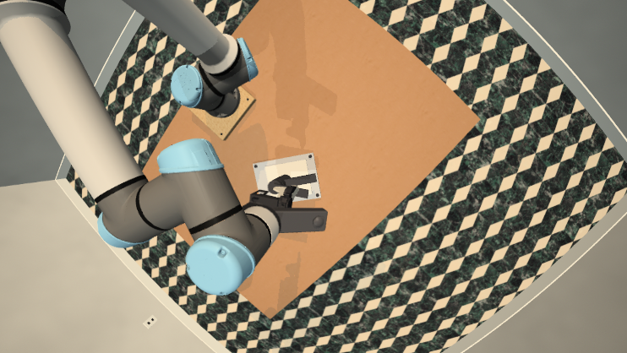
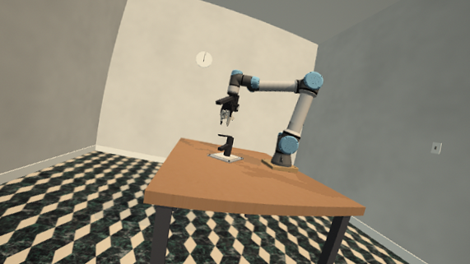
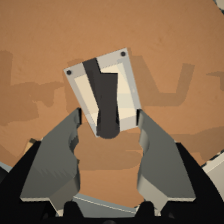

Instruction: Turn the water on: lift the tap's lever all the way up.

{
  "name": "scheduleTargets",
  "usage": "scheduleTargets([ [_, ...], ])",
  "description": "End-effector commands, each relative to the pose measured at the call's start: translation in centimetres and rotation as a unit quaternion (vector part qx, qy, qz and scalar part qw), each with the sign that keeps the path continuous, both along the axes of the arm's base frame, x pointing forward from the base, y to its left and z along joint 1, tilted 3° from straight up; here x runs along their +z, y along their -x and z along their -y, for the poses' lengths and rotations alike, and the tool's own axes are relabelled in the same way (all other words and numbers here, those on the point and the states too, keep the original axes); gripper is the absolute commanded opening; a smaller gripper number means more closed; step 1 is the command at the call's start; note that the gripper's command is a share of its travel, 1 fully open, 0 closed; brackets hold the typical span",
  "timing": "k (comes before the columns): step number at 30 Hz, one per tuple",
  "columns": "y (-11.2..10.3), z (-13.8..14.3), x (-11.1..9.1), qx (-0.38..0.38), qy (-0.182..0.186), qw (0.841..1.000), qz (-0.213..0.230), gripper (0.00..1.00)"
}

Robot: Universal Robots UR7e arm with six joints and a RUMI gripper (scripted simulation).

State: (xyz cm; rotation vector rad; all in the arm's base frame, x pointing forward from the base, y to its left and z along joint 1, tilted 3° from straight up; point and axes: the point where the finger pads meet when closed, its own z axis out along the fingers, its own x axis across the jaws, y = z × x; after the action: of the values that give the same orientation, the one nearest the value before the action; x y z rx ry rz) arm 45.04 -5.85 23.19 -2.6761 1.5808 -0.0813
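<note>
A black tap (image 1: 294,179) (image 2: 225,146) (image 3: 106,102) stands on a white base plate (image 1: 303,162) (image 2: 233,158) (image 3: 126,80) on the wooden table (image 1: 373,109) (image 2: 260,196). Its lever (image 2: 225,136) lies flat on top, pointing the same way as the spout. My gripper (image 1: 287,192) (image 2: 224,121) (image 3: 109,109) hangs straight above the tap, a clear gap over the lever. Its fingers are partly open with nothing between them. In the wrist view the tap shows between the two fingertips, far below.
The arm's base sits on a small wooden mount (image 1: 228,127) (image 2: 281,166) on the table, beside the base plate. The table edge runs close to the plate on the near side in the top view.
</note>
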Motion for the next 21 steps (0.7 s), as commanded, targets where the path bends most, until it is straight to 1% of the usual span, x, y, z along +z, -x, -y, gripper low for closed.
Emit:
scheduleTargets([
  [1,0.0,-0.1,-0.7,0.001,-0.001,1.0,-0.002,0.38],
  [21,-0.2,-0.2,-3.6,0.001,-0.001,1.0,-0.002,0.38],
])
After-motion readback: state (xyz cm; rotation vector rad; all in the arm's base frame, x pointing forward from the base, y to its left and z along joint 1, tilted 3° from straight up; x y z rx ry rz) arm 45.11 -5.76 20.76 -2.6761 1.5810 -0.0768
